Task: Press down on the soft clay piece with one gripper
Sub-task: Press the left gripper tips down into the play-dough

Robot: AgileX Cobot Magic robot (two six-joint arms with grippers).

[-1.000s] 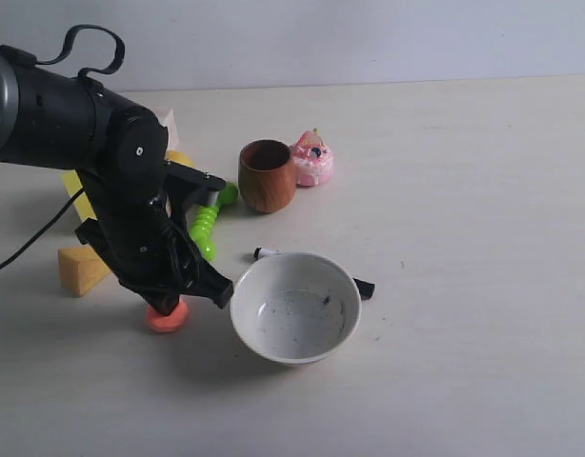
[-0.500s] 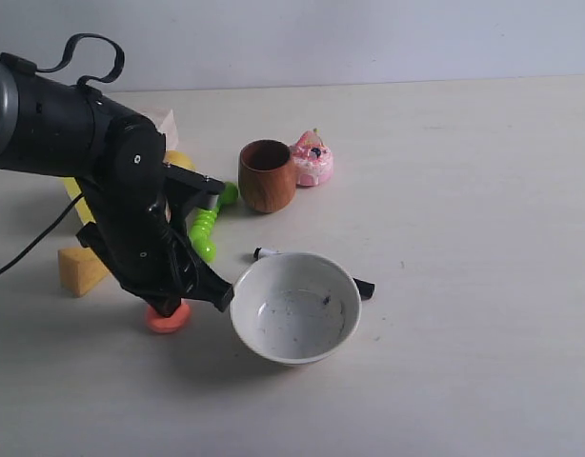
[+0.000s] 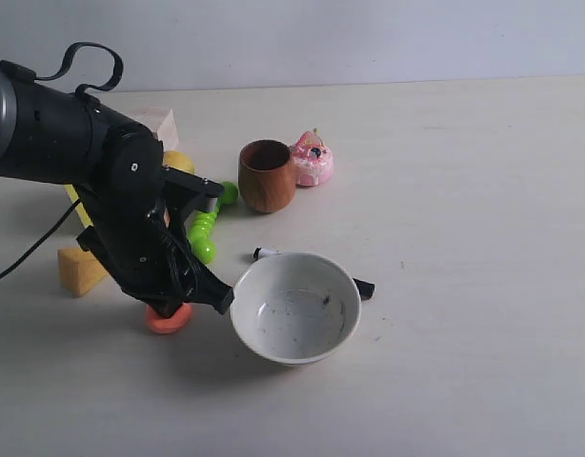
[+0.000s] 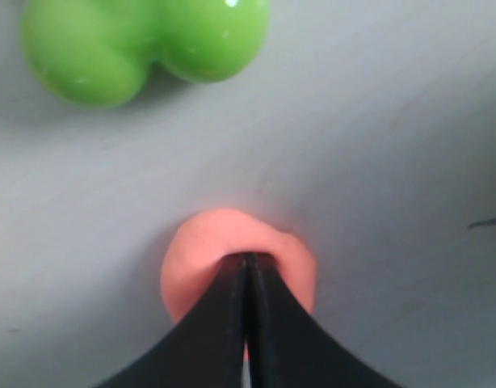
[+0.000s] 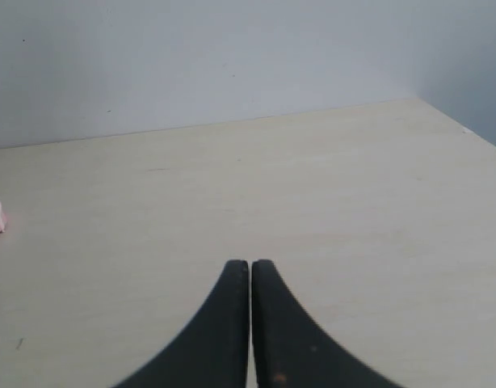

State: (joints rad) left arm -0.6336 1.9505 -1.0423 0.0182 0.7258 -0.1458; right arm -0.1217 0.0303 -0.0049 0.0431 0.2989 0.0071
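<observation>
Since a second before, the left claw (image 4: 247, 262) had sunk slightly lower. Its fingers were pressed together and their tips dug into the soft clay piece (image 4: 191, 263), which lay on the table (image 3: 464, 190) beside the white bowl (image 3: 294, 307). The right claw (image 5: 250, 267) was closed too.

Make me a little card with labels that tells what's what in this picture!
Left claw: shut, tips pushed into the small salmon-orange clay lump
Clay lump: on the pale table, beside the white round bowl
Bowl: only dark specks inside
Right claw: shut, holding nothing
Nearby: green knobbly plastic toy, brown wooden cup, pink frosted cake toy
</observation>
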